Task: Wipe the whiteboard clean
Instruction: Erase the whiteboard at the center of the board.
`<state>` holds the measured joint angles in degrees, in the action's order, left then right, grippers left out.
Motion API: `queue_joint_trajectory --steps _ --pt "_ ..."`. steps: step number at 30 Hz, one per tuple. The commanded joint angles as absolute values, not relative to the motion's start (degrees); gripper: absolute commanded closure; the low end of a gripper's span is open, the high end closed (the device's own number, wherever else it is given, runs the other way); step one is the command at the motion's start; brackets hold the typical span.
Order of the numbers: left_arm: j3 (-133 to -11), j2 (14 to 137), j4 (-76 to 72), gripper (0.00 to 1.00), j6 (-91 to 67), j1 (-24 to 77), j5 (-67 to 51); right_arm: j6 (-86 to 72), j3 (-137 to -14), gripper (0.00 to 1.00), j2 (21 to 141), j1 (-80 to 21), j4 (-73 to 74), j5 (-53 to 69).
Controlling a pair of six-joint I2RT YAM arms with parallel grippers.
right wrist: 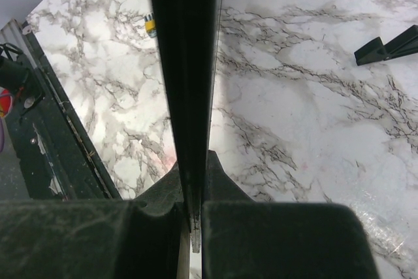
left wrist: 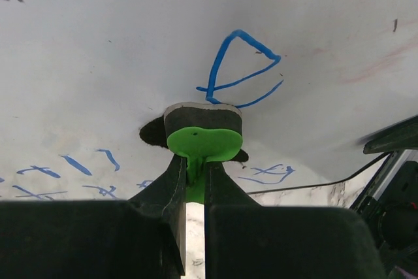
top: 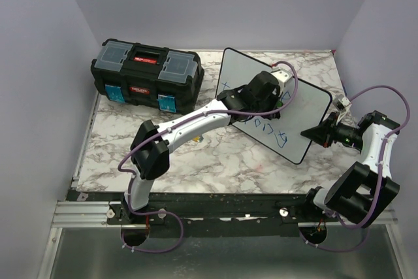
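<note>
Marble counter [top: 215, 161], right of centre: the whiteboard [top: 310, 109] stands tilted up, face offered for wiping. Right arm folds in from the right, right gripper [right wrist: 194, 187] pinched on the board's edge to steady it. Left arm reaches far across, left gripper [left wrist: 194, 174] clamped on the eraser [left wrist: 202, 129], pressed just beside blue lettering [left wrist: 238, 70].

The table [top: 215, 161] has a white marble-patterned top veined in grey; a black toolbox [top: 145, 75] with clear lid compartments and blue latches sits at its far left corner; the whiteboard [top: 307, 106] leans tilted over the right half, though whether its lower edge touches the top cannot be told; two black wedge-shaped feet [right wrist: 385, 47] show against the marble; a metal rail [top: 85, 212] runs along the near edge.
</note>
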<state>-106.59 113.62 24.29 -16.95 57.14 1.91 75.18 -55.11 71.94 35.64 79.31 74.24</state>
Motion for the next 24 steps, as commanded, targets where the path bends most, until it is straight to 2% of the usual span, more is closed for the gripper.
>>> queue_joint_trajectory --steps 1,6,10,19,24 --pt "-113.4 116.6 26.9 1.00 -14.8 54.9 3.6 79.4 -55.4 0.99 70.5 34.3 81.3 76.6" --pt "-121.1 118.0 29.9 1.00 -12.5 52.6 5.1 79.4 -55.4 0.99 70.4 34.3 81.3 76.6" --pt "-122.3 118.0 29.7 1.00 -12.5 52.3 5.3 79.4 -55.4 0.99 70.5 34.3 81.3 76.6" --pt "-106.6 114.2 22.8 1.00 -14.5 54.9 3.1 79.4 -55.3 0.99 70.7 34.3 81.3 76.6" --pt "-101.8 112.6 19.4 1.00 -16.0 57.0 1.9 79.5 -55.3 0.99 70.6 34.3 81.3 76.6"
